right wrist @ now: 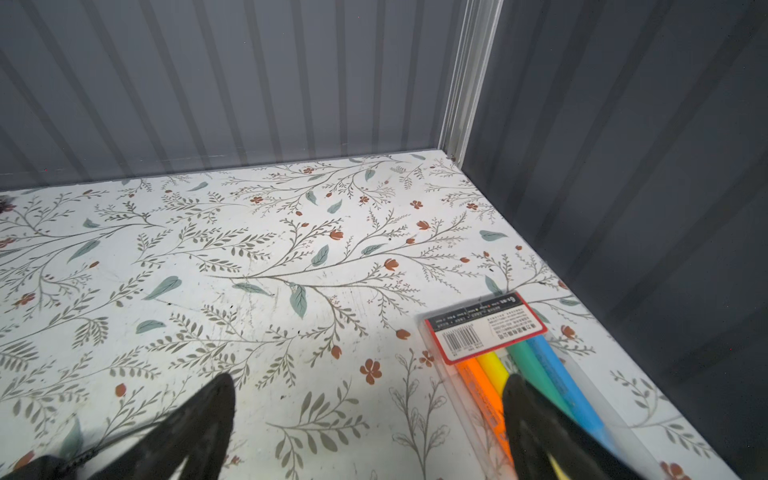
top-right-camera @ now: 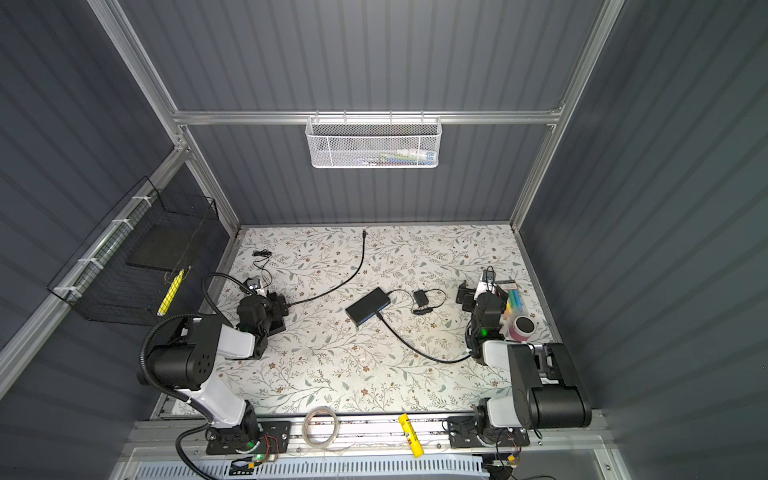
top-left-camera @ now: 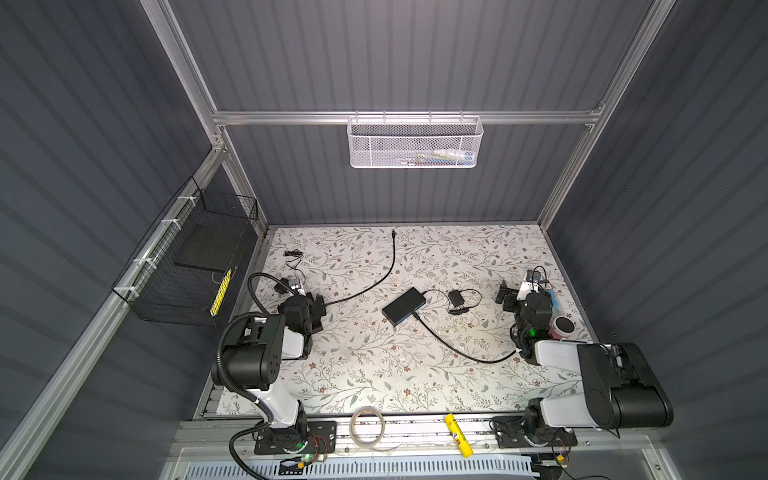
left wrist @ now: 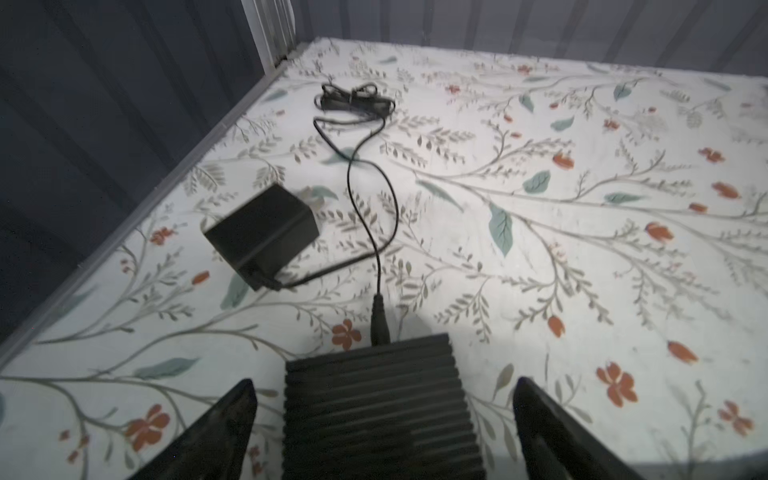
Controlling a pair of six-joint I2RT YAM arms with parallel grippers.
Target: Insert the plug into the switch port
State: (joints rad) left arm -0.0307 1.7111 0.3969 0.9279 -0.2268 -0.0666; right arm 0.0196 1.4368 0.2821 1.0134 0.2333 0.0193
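Left tool [left wrist: 384,384] sits at the left side of the floral worktop [top-left-camera: 374,382], jaws spread wide and gripping nothing. A ribbed black block [left wrist: 374,415] lies in the gap between them, with space showing on each side. Right tool [right wrist: 369,380] sits at the right side, also spread wide and empty, one jaw above a pack of coloured markers [right wrist: 490,328].

Nearest the front, a thick black cable [top-left-camera: 457,351] curves from beside the right arm toward the far left and reaches the switch [top-left-camera: 402,305]. Its end meets the blue port face [top-left-camera: 413,312] — whether it is seated cannot be told. The switch, a flat black box, lies about midway between the two tools. Its long axis runs near-left to far-right, and its ports face near-right.

Farther on, a second thick cable [top-left-camera: 388,270] starts at the left tool and bends away toward the far edge. It ends in a free plug [top-left-camera: 393,234] just short of the back wall. That plug lies far and right of the left tool, and far and left of the right tool. Its long axis runs near to far, tip pointing away. It looks to be the one to insert — the left tool is slightly nearer, yet the ports face the right arm's side.
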